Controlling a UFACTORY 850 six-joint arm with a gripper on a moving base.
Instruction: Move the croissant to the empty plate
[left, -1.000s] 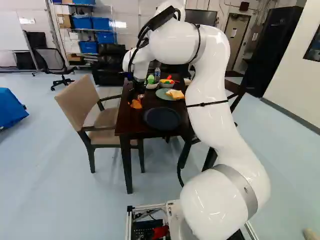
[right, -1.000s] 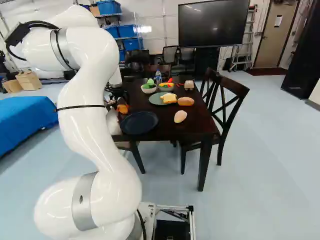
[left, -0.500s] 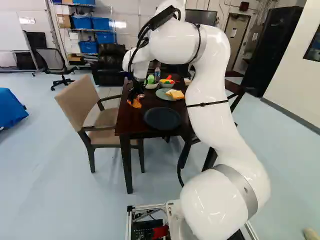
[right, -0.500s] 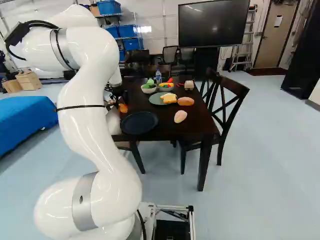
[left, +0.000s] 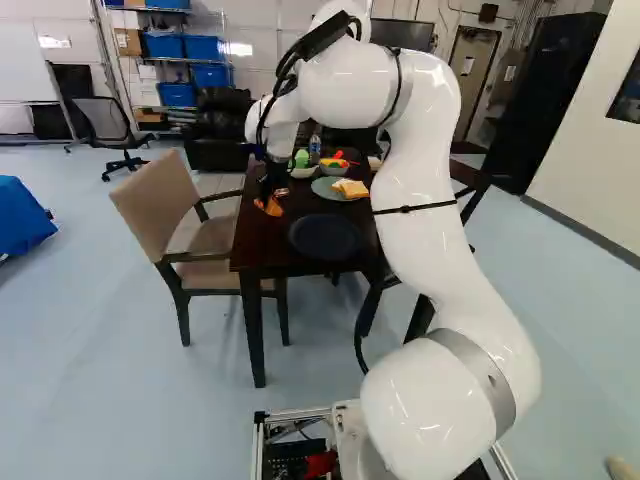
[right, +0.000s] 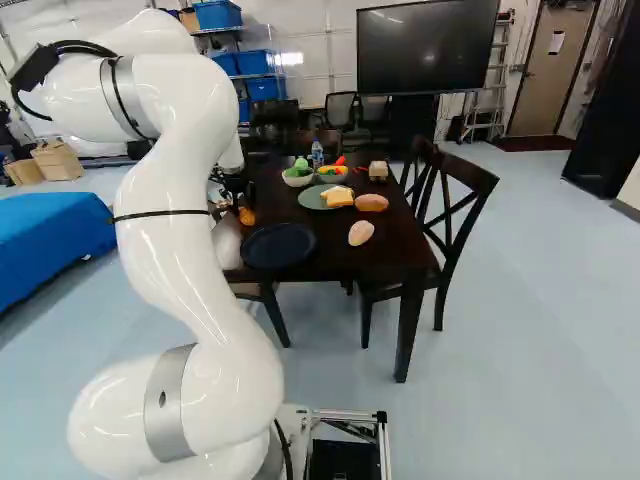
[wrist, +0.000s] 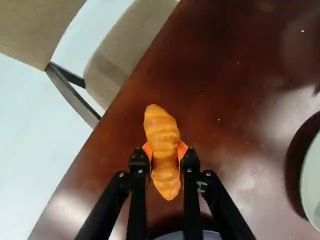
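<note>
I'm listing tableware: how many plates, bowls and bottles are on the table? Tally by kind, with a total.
Plates: 2 (dark blue plate, green plate)
Bowls: 2 (bowl with greens, bowl with yellow food)
Bottles: 1 (bottle)
Total: 5

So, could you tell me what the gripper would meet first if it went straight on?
Most likely the dark tabletop: the gripper points down at it, closed on the croissant, though the picture leaves the gap beneath unclear.
</note>
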